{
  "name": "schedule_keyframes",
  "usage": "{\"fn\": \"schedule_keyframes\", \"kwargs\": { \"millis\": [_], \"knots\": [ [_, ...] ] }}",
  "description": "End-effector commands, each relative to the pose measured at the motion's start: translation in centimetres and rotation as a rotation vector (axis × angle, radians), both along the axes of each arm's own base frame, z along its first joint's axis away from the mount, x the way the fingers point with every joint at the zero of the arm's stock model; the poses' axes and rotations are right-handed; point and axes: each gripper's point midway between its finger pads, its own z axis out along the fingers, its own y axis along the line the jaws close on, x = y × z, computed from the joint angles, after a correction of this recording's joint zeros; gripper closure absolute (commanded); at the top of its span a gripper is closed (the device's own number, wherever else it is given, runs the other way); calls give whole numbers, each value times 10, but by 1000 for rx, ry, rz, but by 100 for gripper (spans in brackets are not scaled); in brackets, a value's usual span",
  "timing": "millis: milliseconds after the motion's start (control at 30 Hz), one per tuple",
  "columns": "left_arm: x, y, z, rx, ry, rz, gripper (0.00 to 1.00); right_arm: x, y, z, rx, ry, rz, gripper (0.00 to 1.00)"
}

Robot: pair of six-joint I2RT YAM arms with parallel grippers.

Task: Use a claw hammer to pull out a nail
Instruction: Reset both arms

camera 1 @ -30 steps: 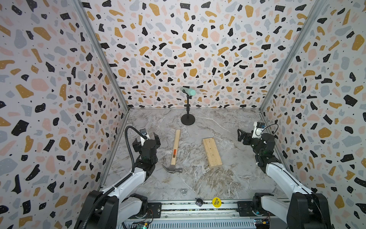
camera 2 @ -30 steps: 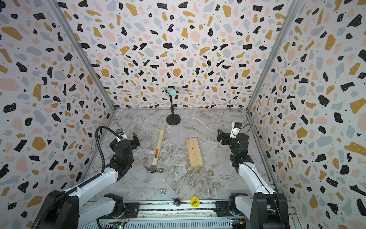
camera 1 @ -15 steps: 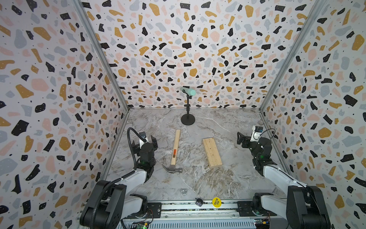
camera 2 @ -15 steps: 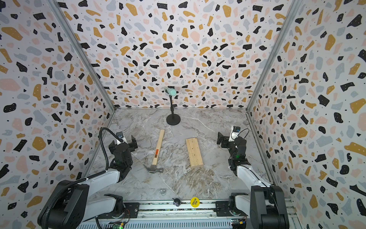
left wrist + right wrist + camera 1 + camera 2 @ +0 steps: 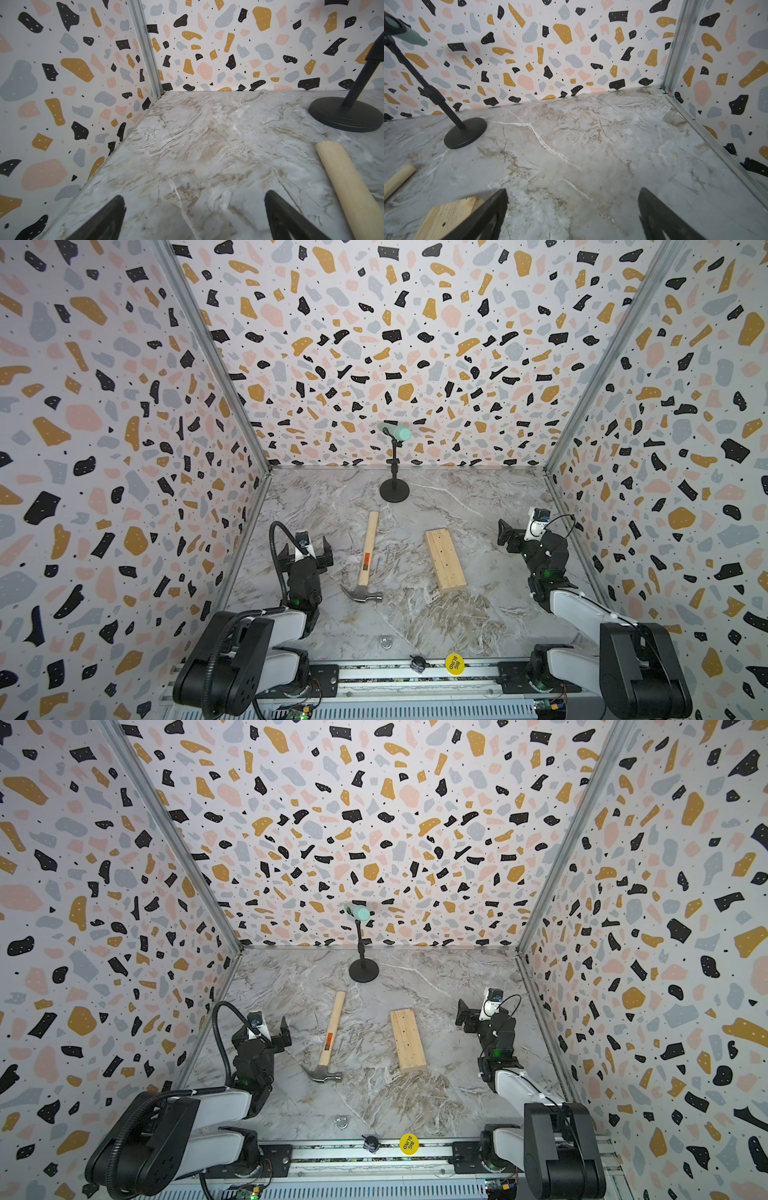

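Mid-frame in both top views, my pale wooden-handled, silver-headed claw hammer [image 5: 365, 560] lies flat on the marble floor [image 5: 415, 614], left of the pale wood block [image 5: 444, 560]. My black left gripper [image 5: 306, 551] and right gripper [image 5: 510, 537] both gape wide, empty.

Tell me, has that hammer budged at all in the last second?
No. The claw hammer lies where it did: handle end toward the black stand, head level with the near end of the wooden block.
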Motion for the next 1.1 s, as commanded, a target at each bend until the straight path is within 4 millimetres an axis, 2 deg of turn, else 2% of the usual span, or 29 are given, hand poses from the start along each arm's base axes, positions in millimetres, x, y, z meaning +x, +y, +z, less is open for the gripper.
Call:
{"fn": "schedule_keyframes", "kwargs": {
  "millis": [0,167,600,833,1067],
  "knots": [
    [9,-15,19,-1,-84,-114,1,-1,0,12,-54,-61,-11,2],
    [15,-13,9,-7,-56,-110,1,-4,2,8,-85,-77,-11,1],
    [15,-11,9,-11,-59,-104,1,-4,1,6,-136,-89,-16,2],
    [15,-11,10,-11,-60,-104,1,-7,-7,-13,-162,-50,-53,3],
    [15,-11,9,-11,-57,-105,1,-11,7,-10,-213,-97,18,3]
  ]
}}
